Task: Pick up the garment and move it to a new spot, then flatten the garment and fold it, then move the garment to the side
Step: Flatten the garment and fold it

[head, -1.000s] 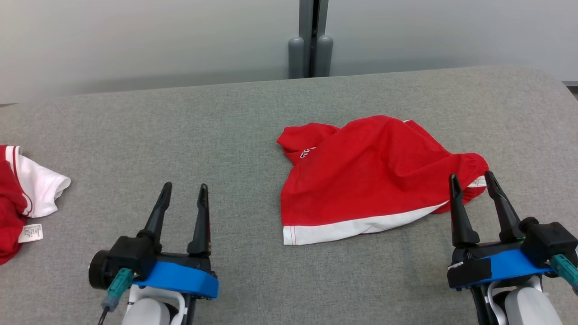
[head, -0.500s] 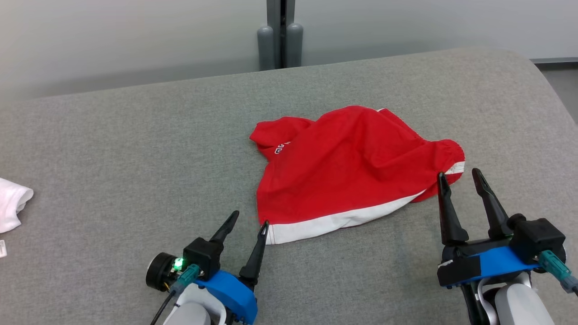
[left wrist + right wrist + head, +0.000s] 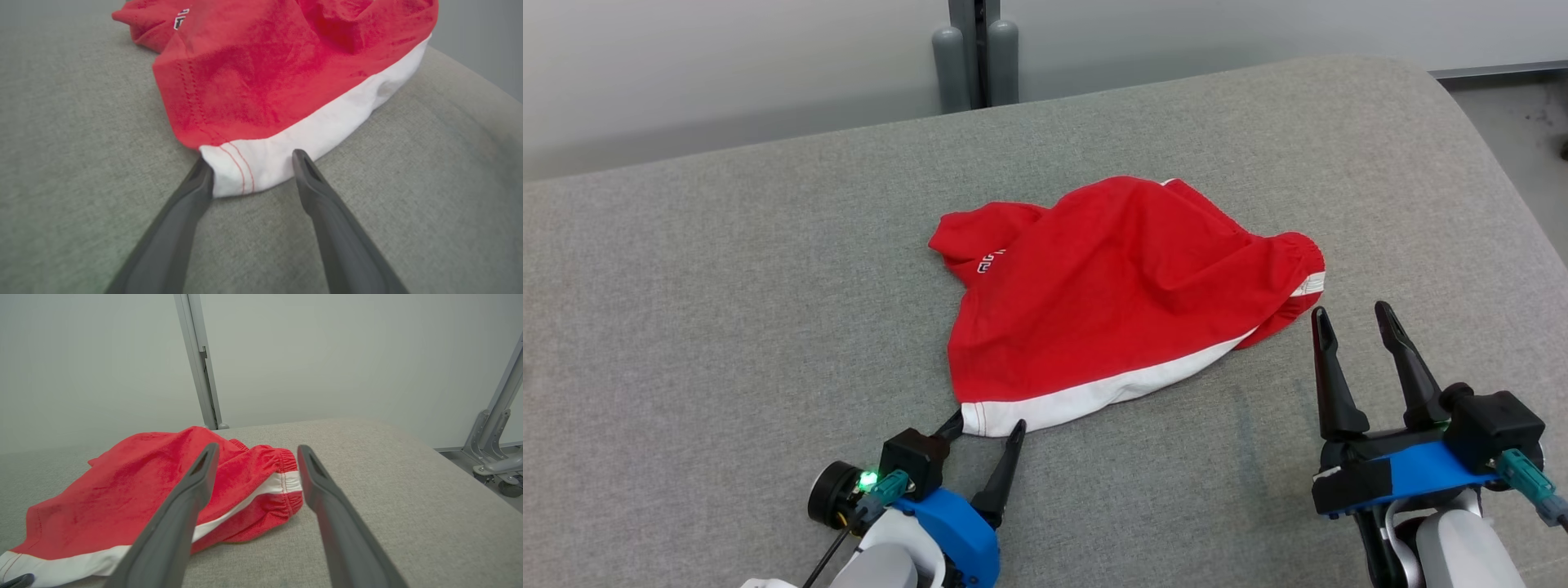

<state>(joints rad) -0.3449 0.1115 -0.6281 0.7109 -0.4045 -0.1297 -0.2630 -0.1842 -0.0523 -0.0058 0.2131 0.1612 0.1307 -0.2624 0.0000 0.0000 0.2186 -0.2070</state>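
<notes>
left wrist view: the left claw point(image 3: 252, 162) gapes wide astride the white-hemmed corner of the crumpled red cloth garment point(image 3: 265, 73), mid grey fabric worktop point(image 3: 81, 122), perhaps touching it, placed to pinch; right wrist view: the right claw point(image 3: 1350, 312), equally wide, hovers beside the waistband.

The padded table point(image 3: 727, 269) is viewed from above by the head camera, whereas the red garment point(image 3: 1119, 294), shared by all three views, is seen low and close from the left wrist and farther off from the right.
</notes>
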